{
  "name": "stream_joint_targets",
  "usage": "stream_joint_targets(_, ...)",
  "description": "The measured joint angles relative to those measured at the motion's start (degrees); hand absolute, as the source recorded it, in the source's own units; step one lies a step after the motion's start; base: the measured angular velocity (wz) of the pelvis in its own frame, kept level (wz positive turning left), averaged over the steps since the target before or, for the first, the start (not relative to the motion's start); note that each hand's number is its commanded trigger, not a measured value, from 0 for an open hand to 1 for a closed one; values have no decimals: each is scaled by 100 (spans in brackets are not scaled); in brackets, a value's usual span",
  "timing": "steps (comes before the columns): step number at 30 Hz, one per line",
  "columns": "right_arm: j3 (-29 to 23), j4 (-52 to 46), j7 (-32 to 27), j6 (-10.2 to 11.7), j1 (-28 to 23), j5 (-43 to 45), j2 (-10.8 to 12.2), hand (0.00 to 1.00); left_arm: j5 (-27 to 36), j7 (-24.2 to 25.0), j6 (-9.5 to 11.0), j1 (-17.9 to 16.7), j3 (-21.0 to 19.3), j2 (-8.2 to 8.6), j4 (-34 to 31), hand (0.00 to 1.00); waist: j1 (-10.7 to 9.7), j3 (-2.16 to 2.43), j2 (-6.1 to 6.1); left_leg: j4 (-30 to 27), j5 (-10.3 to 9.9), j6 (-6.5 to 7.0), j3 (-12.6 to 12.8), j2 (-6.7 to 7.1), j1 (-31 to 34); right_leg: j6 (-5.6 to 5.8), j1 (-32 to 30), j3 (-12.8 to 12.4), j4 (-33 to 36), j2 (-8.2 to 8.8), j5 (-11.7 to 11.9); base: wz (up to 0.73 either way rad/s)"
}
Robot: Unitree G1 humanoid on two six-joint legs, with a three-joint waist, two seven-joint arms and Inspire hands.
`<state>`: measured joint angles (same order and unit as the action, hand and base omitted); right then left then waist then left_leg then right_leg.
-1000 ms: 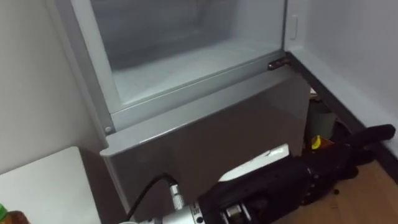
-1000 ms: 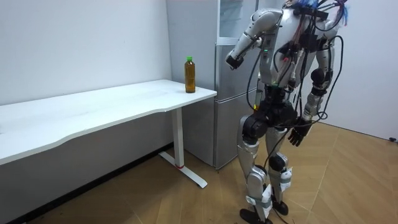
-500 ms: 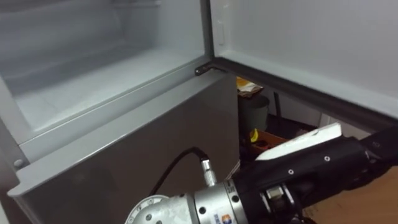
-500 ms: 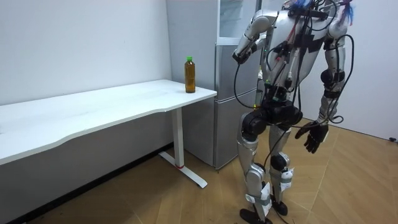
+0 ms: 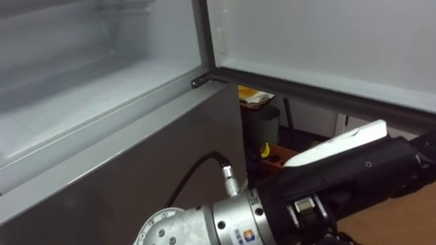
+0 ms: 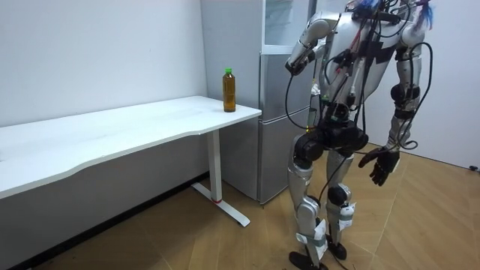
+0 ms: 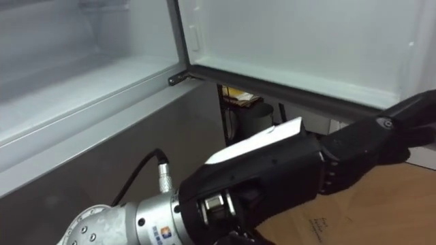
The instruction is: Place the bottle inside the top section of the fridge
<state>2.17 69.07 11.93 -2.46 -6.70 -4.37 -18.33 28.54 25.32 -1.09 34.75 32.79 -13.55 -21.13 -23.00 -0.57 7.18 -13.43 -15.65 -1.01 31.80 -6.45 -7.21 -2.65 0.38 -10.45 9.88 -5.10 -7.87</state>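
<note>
While the bottle (image 6: 229, 90) is standing on the table (image 6: 135, 124) at nine o'clock from me in the room view, I am holding my empty, straight-fingered left hand (image 7: 293, 173) out toward three o'clock, apparently to prop the fridge door (image 7: 306, 47) open, and my right hand (image 6: 379, 164) is hanging slack.

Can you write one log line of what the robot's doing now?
bottle: standing on table | fridge: door open | left hand: raised by door, fingers straight | right hand: hanging low, open
</note>
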Motion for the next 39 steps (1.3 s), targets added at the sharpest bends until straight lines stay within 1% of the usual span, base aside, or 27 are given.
stream_joint_targets(4,36,24,-147,59,34,-59,4,0,-22,-18,87,0,-12,-65,-47,0,174,0,0,-16,11,-17,-228,5,66,-12,20,205,2,30,3,26)
stream_joint_targets(6,-8,25,-232,59,40,-53,29,0,-120,-21,97,-2,-168,-136,-195,0,306,2,-1,-20,24,-20,-412,11,138,-19,23,409,5,76,-12,42)
stream_joint_targets(7,-9,22,-274,58,46,-52,44,0,-139,-23,105,-3,-221,-134,-229,0,310,3,-5,-21,35,-10,-478,18,154,-19,36,486,2,97,-17,52)
stream_joint_targets(8,-9,-21,-350,45,67,-31,64,0,-161,-48,143,-3,-313,-137,-252,0,369,-5,-17,-11,71,3,-573,37,159,-17,60,596,9,137,-33,42)
stream_joint_targets(9,-7,-38,-386,47,131,-33,81,0,-176,-140,150,-4,-365,-135,-252,0,475,-4,-18,-11,91,10,-610,46,167,-16,69,645,8,154,-34,34)
stream_joint_targets(10,-4,-67,-409,54,158,-41,91,0,-178,-197,152,-13,-369,-136,-255,0,512,-2,-21,-11,102,16,-663,56,179,-16,78,695,9,167,-37,31)
stream_joint_targets(11,10,-244,-492,60,146,-118,105,0,-175,-268,151,-39,-378,-110,-282,0,613,5,-32,-5,136,33,-768,124,210,-13,71,800,29,203,-64,33)
stream_joint_targets(12,19,-340,-539,65,140,-187,113,0,-175,-307,152,-49,-387,-98,-320,0,663,6,-38,-2,152,38,-804,136,230,-11,57,835,48,217,-77,40)
stream_joint_targets(13,37,-520,-621,83,141,-322,137,0,-175,-402,153,-52,-402,-98,-410,0,777,10,-47,-1,174,45,-892,153,282,-14,27,924,78,240,-95,38)
stream_joint_targets(14,38,-677,-711,130,138,-416,172,0,-177,-458,152,-75,-471,-90,-482,0,867,25,-72,1,224,53,-1016,185,336,-18,22,1021,77,272,-95,45)
stream_joint_targets(16,38,-833,-813,227,142,-439,267,0,-190,-534,152,-82,-654,-72,-582,0,925,61,-129,10,280,67,-1212,222,427,-33,22,1242,73,323,-103,58)
stream_joint_targets(18,99,-969,-828,278,149,-439,332,0,-227,-711,154,-128,-880,-106,-733,0,1123,78,-186,9,330,62,-1394,237,468,-49,69,1432,45,354,-111,48)
stream_joint_targets(19,116,-999,-830,278,144,-445,345,0,-227,-742,154,-168,-937,-114,-771,0,1163,86,-193,10,337,60,-1461,239,474,-54,94,1509,32,367,-117,45)
stream_joint_targets(20,115,-1093,-849,280,105,-499,391,0,-243,-791,155,-299,-1060,-121,-873,0,1212,92,-208,11,358,59,-1561,250,475,-59,167,1628,-14,388,-123,48)
stream_joint_targets(21,106,-1177,-916,313,67,-596,463,0,-317,-863,163,-469,-1196,-135,-999,0,1258,101,-232,23,383,56,-1687,307,476,-66,206,1719,-9,408,-152,50)
stream_joint_targets(23,105,-1278,-1001,320,37,-632,588,0,-366,-922,190,-735,-1434,-124,-1052,0,1297,116,-284,43,407,49,-1840,335,465,-72,283,1857,-1,432,-195,45)
stream_joint_targets(24,112,-1368,-1006,332,-8,-643,651,0,-426,-989,189,-890,-1591,-116,-1054,0,1435,138,-320,74,435,39,-1877,342,454,-80,297,1895,2,435,-207,30)
stream_joint_targets(25,112,-1388,-1004,363,-24,-654,678,0,-455,-1012,189,-967,-1682,-118,-1060,0,1507,140,-333,78,446,34,-1914,347,459,-84,306,1932,-3,435,-207,27)
stream_joint_targets(26,111,-1441,-1003,392,-69,-656,708,0,-454,-1090,191,-1129,-1867,-123,-1070,0,1556,132,-362,81,468,31,-2017,368,472,-89,366,2027,-13,449,-206,45)
stream_joint_targets(27,105,-1537,-999,392,-142,-658,704,0,-453,-1171,198,-1341,-2078,-149,-1075,0,1578,137,-380,102,508,42,-2126,412,489,-90,390,2157,-8,494,-236,54)
stream_joint_targets(28,100,-1584,-999,392,-164,-666,697,0,-453,-1228,199,-1449,-2190,-183,-1087,0,1593,137,-380,106,511,44,-2167,421,505,-85,394,2197,-10,502,-249,47)
stream_joint_targets(30,107,-1629,-1004,401,-171,-668,715,0,-451,-1398,199,-1780,-2548,-318,-1154,0,1791,127,-396,77,512,44,-2301,426,558,-86,392,2324,-19,520,-265,28)
stream_joint_targets(32,120,-1617,-994,419,-178,-657,728,0,-452,-1572,202,-1871,-2742,-321,-1159,0,1942,109,-421,75,514,44,-2342,442,559,-83,444,2392,-34,526,-267,23)
stream_joint_targets(33,120,-1623,-988,446,-186,-657,728,0,-451,-1664,231,-1933,-2902,-322,-1159,0,2021,106,-425,71,518,49,-2399,476,561,-70,470,2461,-41,548,-281,26)
stream_joint_targets(36,104,-1626,-992,518,-204,-652,745,0,-450,-1813,375,-2097,-3303,-316,-1167,0,2187,111,-411,73,530,69,-2460,526,562,-36,470,2525,-8,602,-345,17)
stream_joint_targets(38,107,-1657,-975,564,-253,-633,756,0,-439,-1981,534,-2438,-3753,-265,-1198,0,2295,113,-408,83,530,71,-2536,540,564,-12,482,2544,-15,621,-362,6)
stream_joint_targets(39,106,-1656,-986,568,-275,-639,759,0,-436,-2029,577,-2571,-3843,-265,-1198,0,2319,113,-407,87,529,73,-2558,549,561,-10,495,2553,-20,623,-363,15)
